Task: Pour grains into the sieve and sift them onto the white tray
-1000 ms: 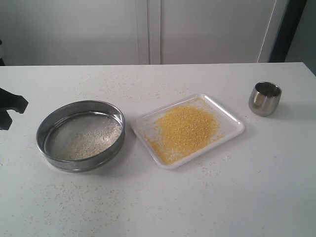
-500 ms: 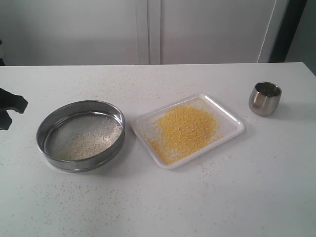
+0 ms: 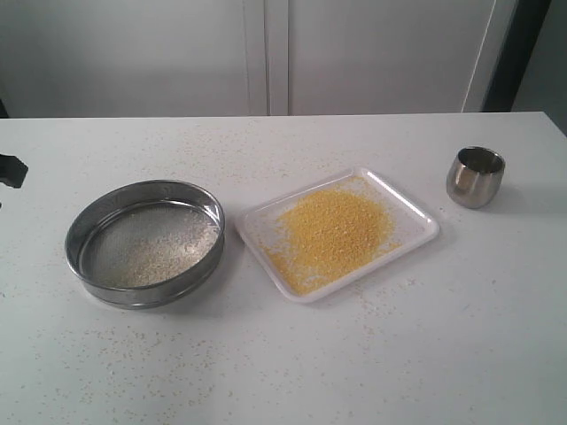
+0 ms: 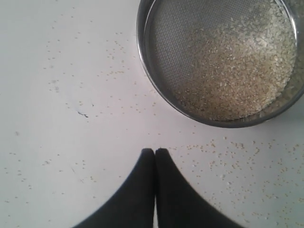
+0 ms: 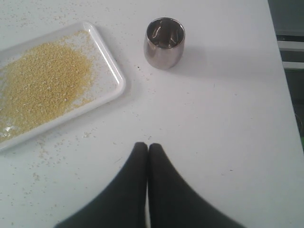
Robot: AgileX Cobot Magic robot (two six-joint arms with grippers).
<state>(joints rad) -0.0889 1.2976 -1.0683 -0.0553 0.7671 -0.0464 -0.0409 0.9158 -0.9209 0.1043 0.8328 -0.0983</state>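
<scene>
The round steel sieve (image 3: pixel 144 242) stands on the table at the left, with pale whitish grains (image 3: pixel 155 252) spread over its mesh. To its right lies the white tray (image 3: pixel 416 219), holding a loose heap of golden-yellow grains (image 3: pixel 332 232). In the left wrist view the sieve (image 4: pixel 156 85) and its pale grains (image 4: pixel 232 71) lie ahead of my left gripper (image 4: pixel 155 152), which is shut on nothing and apart from the rim. My right gripper (image 5: pixel 147 146) is shut and empty, with the tray (image 5: pixel 116 78) and yellow heap (image 5: pixel 42 88) off to one side.
A small steel cup (image 3: pixel 475 176) stands upright at the far right, also in the right wrist view as the cup (image 5: pixel 164 42). Stray specks dot the table. A black part of the left arm (image 3: pixel 11 168) shows at the left edge.
The black left arm part at the left edge has drawn back and upward, showing less now. Sieve, tray, grains and cup have not moved.
</scene>
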